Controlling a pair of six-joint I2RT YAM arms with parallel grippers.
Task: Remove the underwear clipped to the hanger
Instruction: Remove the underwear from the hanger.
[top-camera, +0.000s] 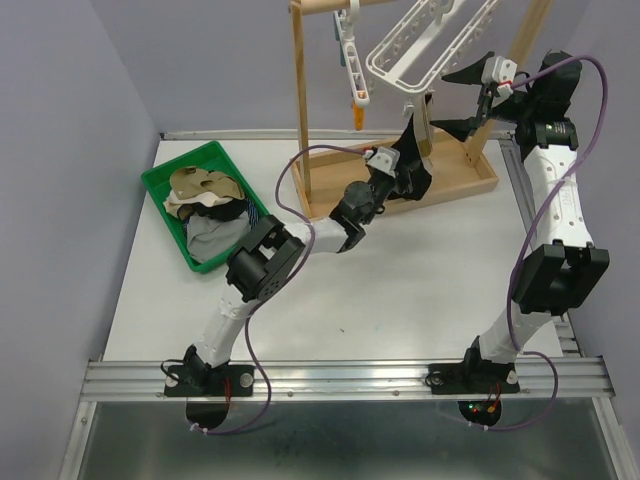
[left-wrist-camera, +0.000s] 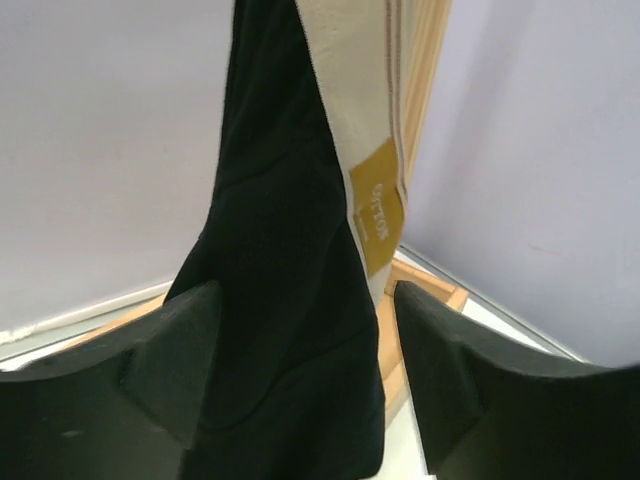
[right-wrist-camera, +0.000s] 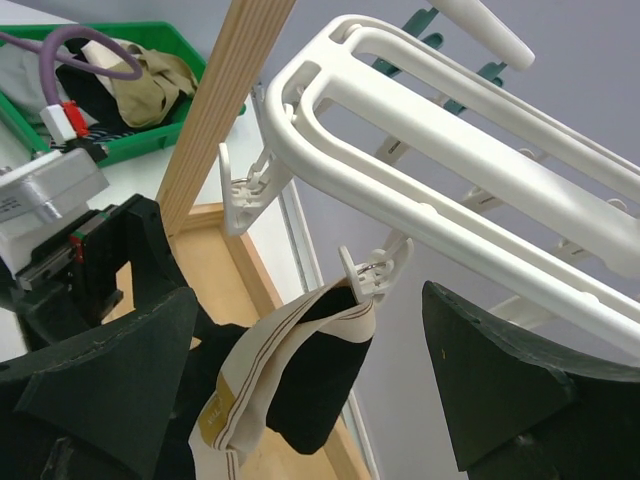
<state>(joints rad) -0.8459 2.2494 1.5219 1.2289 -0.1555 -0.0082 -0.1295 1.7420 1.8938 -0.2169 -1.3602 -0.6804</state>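
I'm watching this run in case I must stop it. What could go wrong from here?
1. The black underwear hangs from one visible clip by its waistband; a pull by the left gripper, open around it, may drag the white hanger rather than free the cloth.
2. The right gripper, open beside that clip, could knock the hanger's bars.

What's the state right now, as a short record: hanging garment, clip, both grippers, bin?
hanging: one black pair with cream waistband, held by a clip on the white hanger
left gripper: open, fingers either side of the black pair, not closed on it
right gripper: open, up by the clip, holding nothing
green bin: tan, grey and dark garments inside
left to do: black pair not yet unclipped
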